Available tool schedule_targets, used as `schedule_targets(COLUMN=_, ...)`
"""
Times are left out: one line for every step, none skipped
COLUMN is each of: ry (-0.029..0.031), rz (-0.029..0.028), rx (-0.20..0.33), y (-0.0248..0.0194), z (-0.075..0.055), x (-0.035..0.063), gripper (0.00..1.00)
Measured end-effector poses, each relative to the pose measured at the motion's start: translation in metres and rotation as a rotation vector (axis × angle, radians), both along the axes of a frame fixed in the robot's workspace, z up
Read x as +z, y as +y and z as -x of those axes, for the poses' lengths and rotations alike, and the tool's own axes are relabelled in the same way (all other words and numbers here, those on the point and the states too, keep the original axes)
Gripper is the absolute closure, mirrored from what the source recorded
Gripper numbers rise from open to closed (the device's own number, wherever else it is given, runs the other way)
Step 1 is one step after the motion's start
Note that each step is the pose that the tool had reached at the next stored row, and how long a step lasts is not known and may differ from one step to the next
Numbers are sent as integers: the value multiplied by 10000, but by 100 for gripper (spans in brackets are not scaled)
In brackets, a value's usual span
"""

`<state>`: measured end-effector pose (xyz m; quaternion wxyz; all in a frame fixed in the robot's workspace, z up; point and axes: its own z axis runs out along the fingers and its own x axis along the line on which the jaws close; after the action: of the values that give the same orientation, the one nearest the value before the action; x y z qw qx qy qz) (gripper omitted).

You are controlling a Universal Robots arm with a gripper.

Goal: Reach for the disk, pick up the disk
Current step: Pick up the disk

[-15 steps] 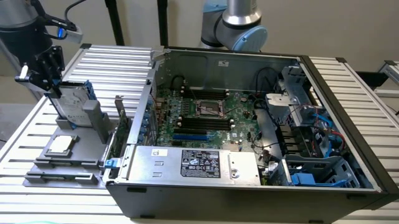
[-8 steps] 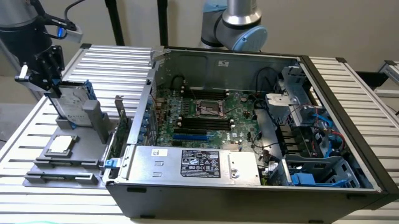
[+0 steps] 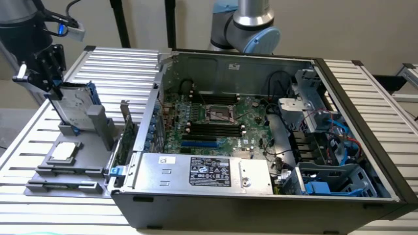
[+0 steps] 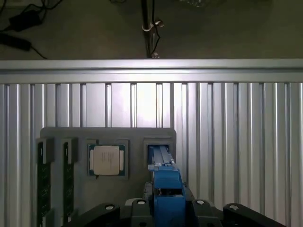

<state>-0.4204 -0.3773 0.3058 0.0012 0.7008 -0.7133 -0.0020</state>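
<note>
The disk point(image 3: 73, 105) stands on edge in a slot of the grey fixture point(image 3: 85, 159) at the exterior view's left. It is a silver-grey drive with a blue bracket along its side. My gripper point(image 3: 54, 89) is at the disk's upper end. In the wrist view the blue bracket edge of the disk point(image 4: 166, 187) runs from the fixture slot up between my dark fingers point(image 4: 142, 204), which press against it on both sides. My gripper point(image 4: 168, 208) is shut on the disk, whose lower end is still at the slot.
A silver processor chip point(image 3: 64, 152) and two memory sticks point(image 4: 43, 182) lie in the same fixture. A large open computer case point(image 3: 261, 132) takes up the middle of the slatted metal table point(image 3: 39, 218). Another robot arm point(image 3: 251, 24) stands behind the case.
</note>
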Motion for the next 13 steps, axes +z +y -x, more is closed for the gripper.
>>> schedule_targets(ry=-1, rz=-1, rx=0, y=0, z=0, x=33, gripper=67)
schedule_targets(ry=-1, rz=-1, rx=0, y=0, z=0, x=70, gripper=67)
schedule_targets(ry=1, rz=0, rx=1, y=0, z=0, x=110, gripper=67)
schedule_targets(ry=0, rz=-1, rx=0, y=0, z=0, x=156, gripper=67)
schedule_targets(ry=-2, rz=-1, rx=0, y=0, z=0, x=199, gripper=67)
schedule_targets(ry=-1, rz=-1, rx=1, y=0, z=0, x=246, gripper=67)
schedule_targets(ry=-2, rz=-1, rx=0, y=0, z=0, x=292, gripper=67)
schedule_targets(ry=-1, rz=-1, rx=0, y=-1, z=0, x=337, gripper=67)
schedule_targets(ry=0, rz=0, rx=1, y=-1, z=-1, x=382, gripper=67)
schedule_targets(ry=-1, rz=-1, rx=1, y=-2, z=-1, x=427, gripper=67)
schedule_targets(ry=-1, rz=0, rx=1, y=-2, z=-2, x=472, gripper=67)
schedule_targets(ry=-1, rz=-1, rx=2, y=-3, z=-5, x=517, gripper=67)
schedule_targets(ry=-2, rz=-4, rx=3, y=-4, z=-8, x=562, gripper=67)
